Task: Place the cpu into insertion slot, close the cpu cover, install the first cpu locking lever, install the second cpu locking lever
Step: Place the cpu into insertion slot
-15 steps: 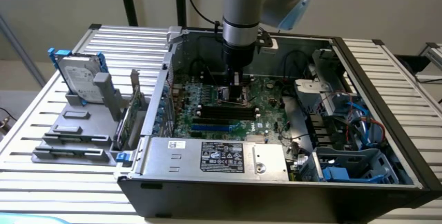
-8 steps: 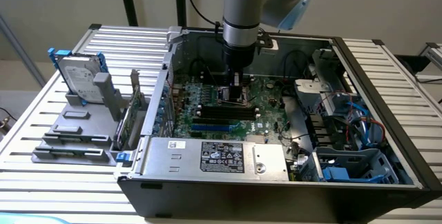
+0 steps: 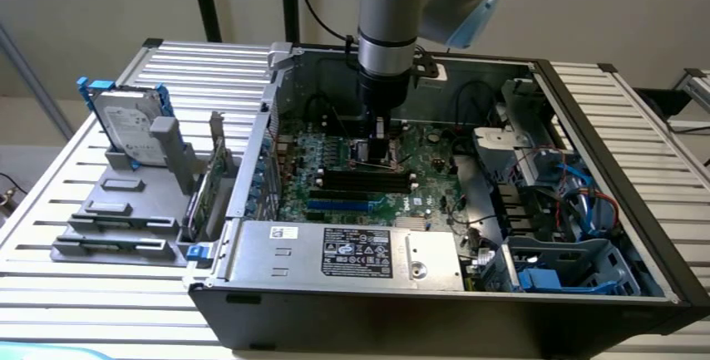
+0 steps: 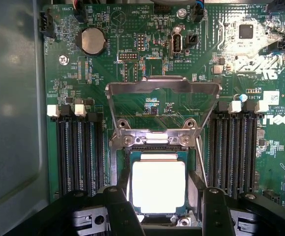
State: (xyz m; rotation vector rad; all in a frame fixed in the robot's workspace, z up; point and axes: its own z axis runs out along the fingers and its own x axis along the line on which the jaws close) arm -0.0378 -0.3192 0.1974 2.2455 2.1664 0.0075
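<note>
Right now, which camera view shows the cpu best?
The wrist view: the cpu lies flat, its silver top fully visible, with the cpu cover raised off it. In the exterior view the pincer stands over that place and covers the chip.

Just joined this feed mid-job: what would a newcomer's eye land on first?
The silver cpu lies in the insertion slot, between the jaws of the open gripper. Beside it the cpu cover stands raised. In the exterior view, the arm reaches into an open computer case.
</note>
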